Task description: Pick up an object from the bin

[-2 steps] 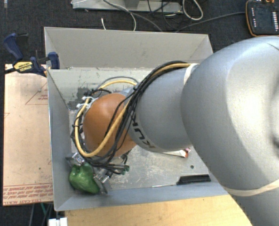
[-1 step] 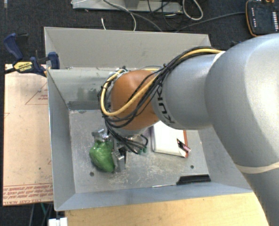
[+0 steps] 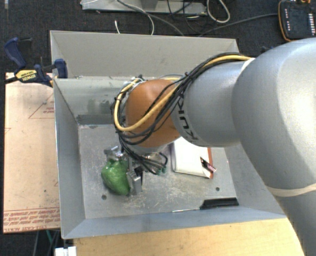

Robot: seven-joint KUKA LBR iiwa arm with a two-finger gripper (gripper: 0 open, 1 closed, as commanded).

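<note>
My gripper (image 3: 125,169) is low over the bin's front left floor, under the orange wrist cover. Its two metal fingers (image 3: 135,182) stand apart, one at the upper left and one at the lower right of a soft green lump (image 3: 114,178). The lump lies on the bin floor and sticks out to the left and front of the fingers. It touches or nearly touches the lower right finger. The gripper is open, and nothing is lifted. The wrist hides the part of the lump nearest the arm.
A white pad with a red-brown edge (image 3: 189,157) lies just right of the gripper, with a small red and white item (image 3: 208,166) at its front corner. A flat black bar (image 3: 219,202) lies by the front right wall. The arm covers the bin's right and back.
</note>
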